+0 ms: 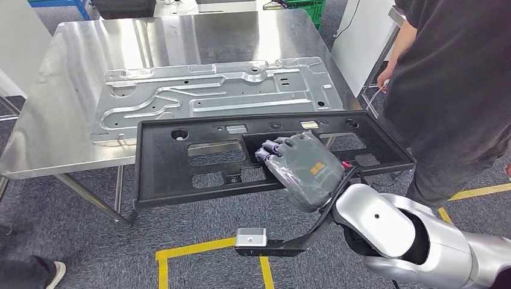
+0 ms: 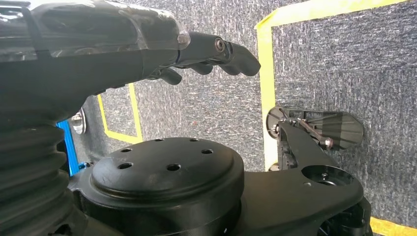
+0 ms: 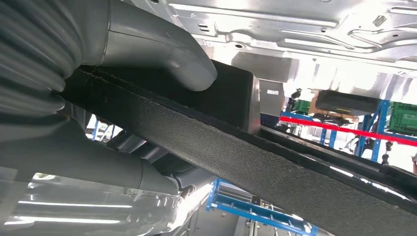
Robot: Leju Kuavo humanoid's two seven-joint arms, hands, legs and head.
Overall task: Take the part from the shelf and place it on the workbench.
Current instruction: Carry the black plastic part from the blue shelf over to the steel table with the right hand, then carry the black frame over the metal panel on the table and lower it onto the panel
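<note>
- Right hand [image 1: 299, 164] of mine is clamped on the black part [image 1: 181, 162], fingers curled through one of its middle openings, thumb on the other face.
- Lying left to right, the long axis of the part runs parallel to the near edge of the desk [image 1: 54, 120]. Its far edge overlaps that near edge and the near rim of the silver stamped panel [image 1: 211, 96] lying there; most of it hangs on my side, above the carpet.
- So the move ahead, as I judge it, is a push away from me, and the panel already takes up the middle of the desk.
- Left hand [image 2: 206, 51] hangs low over the carpet with yellow tape [image 2: 265, 88], fingers held open, holding nothing; the right one is plainly nearer.
- From the right wrist I see my thumb [image 3: 167, 54] pressed on the smooth back of the part's recess, which the head view hides.
- From the head I get the part's full length, and a person [image 1: 458, 78] standing just beside its right end.
</note>
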